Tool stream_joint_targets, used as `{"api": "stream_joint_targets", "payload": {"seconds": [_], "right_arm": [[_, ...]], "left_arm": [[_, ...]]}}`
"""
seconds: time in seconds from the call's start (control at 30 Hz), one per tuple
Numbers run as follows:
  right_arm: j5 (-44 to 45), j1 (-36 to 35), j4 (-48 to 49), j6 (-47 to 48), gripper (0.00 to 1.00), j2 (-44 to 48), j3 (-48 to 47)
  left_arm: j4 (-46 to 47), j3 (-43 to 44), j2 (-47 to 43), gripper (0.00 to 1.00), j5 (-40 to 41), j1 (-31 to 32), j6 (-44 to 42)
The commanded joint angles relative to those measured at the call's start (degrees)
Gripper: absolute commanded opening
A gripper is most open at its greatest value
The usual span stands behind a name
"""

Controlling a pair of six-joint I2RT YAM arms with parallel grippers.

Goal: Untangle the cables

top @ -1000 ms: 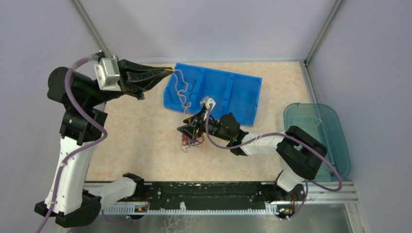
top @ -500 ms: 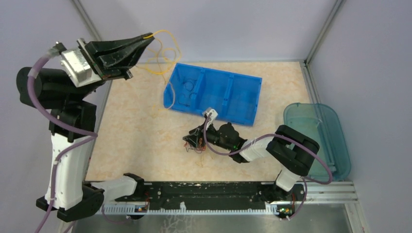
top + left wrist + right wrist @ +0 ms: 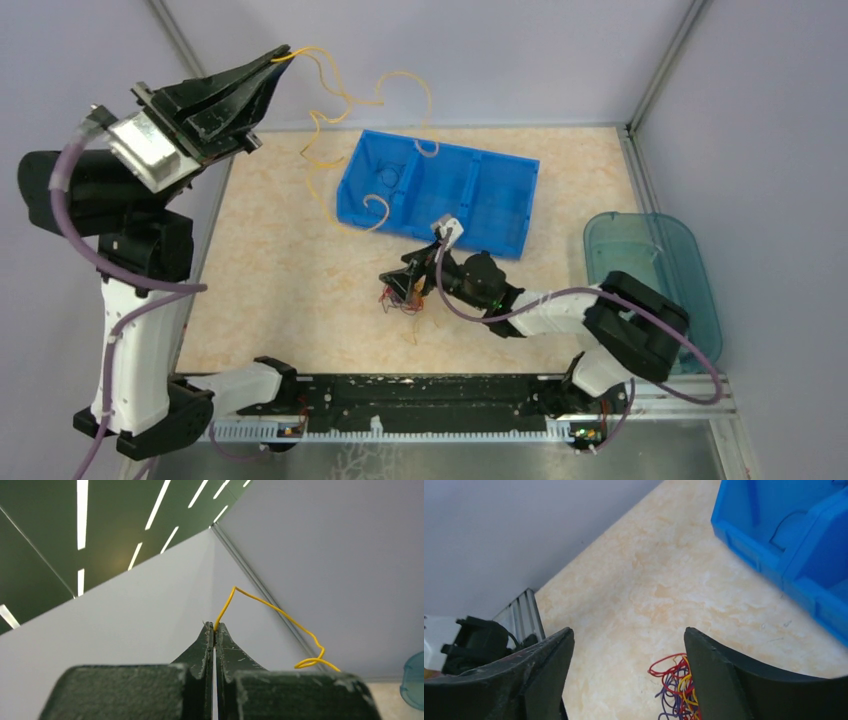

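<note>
High at the back left, my left gripper (image 3: 283,52) is shut on one end of a thin yellow cable (image 3: 340,100). That cable trails down in loops toward the blue bin (image 3: 500,190), and its end (image 3: 375,205) hangs at the bin's left front corner. In the left wrist view the same yellow cable (image 3: 260,602) rises from the pinched fingertips (image 3: 215,626). My right gripper (image 3: 400,285) is open, low over the tangle of red, yellow and purple cables (image 3: 405,300) on the table. The tangle (image 3: 676,685) lies below the right finger (image 3: 724,680), with nothing gripped.
The blue bin has three compartments, and a thin cable curls in the left one (image 3: 390,178). A clear teal tub (image 3: 650,285) stands at the right edge. Grey walls enclose the table on three sides. A black rail (image 3: 420,395) runs along the near edge.
My left gripper has risen up and to the left, pulling the yellow cable clear of the tangle. My right gripper stayed over the tangle and has opened wider.
</note>
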State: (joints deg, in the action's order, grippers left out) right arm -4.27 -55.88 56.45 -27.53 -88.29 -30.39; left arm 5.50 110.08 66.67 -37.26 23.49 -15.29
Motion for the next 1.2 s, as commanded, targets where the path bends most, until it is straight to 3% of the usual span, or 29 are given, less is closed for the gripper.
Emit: {"api": "stream_joint_targets", "payload": {"seconds": [0.0, 0.33, 0.73, 0.9, 1.03, 1.17], "right_arm": [[5.16, -0.51, -4.52, 3.52, 0.85, 10.87, -1.77], [12.56, 3.45, -16.0, 4.66, 0.83, 24.14, -1.24], [26.83, 5.28, -23.54, 2.49, 0.78, 32.48, 6.15], [31.56, 7.85, -26.39, -0.36, 0.77, 38.6, 8.37], [34.73, 9.61, -30.14, -4.25, 0.7, 43.78, 9.82], [37.0, 9.89, -32.56, -3.82, 0.69, 44.75, 9.5]], "left_arm": [[-0.14, -4.5, -0.2, 0.0, 0.2, 0.25, -1.52], [0.14, -13.02, 1.13, 0.0, 0.51, 0.3, -1.42], [5.42, -20.59, 6.4, 0.0, 1.46, 1.04, -1.2], [5.68, -20.19, 12.07, 0.0, 1.98, 1.45, -2.32], [6.33, -18.63, 16.93, 0.0, 2.12, 1.57, -3.61], [6.6, -18.48, 21.75, 0.0, 2.62, 1.9, -5.62]]}}
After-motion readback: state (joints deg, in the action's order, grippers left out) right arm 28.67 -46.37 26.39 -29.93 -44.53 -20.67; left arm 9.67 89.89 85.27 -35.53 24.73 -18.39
